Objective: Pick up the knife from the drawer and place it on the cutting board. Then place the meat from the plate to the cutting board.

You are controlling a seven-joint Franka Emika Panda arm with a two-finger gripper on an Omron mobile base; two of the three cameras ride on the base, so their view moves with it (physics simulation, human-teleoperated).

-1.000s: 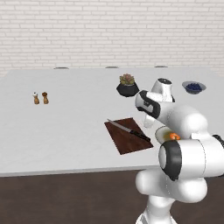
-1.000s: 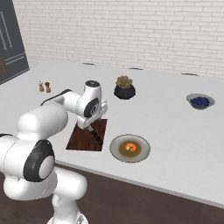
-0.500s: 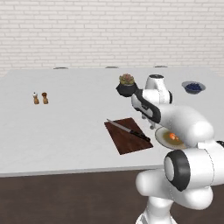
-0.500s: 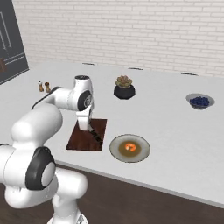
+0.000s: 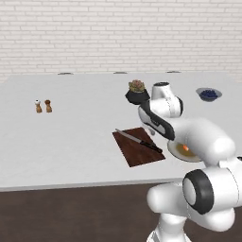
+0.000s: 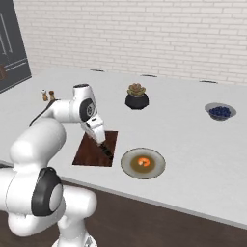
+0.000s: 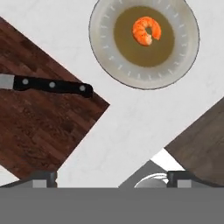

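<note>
The knife [image 7: 48, 85] lies flat on the dark cutting board [image 7: 35, 127], its black handle pointing toward the plate [image 7: 183, 52]. On the plate's tan centre sits the curled orange meat [image 7: 146, 30]. My gripper [image 7: 113, 179] hangs open above the white counter between board and plate, holding nothing. From the right base view, the gripper [image 6: 105, 148] points down over the board's [image 6: 89, 152] plate-side edge, left of the plate [image 6: 130, 166] and the meat [image 6: 143, 161]. The left base view gives the knife [image 5: 139, 141] on the board [image 5: 134, 156]. The drawer is out of view.
A black pot with a plant [image 6: 136, 96] stands behind the board, and a small blue bowl [image 6: 220, 111] sits at the far right. Two small shakers [image 5: 42, 106] stand far left. The counter's front edge [image 5: 71, 184] runs close to board and plate.
The arm has swung and the hand has moved left. The knife, meat and plate have not moved. The jaws stay open.
</note>
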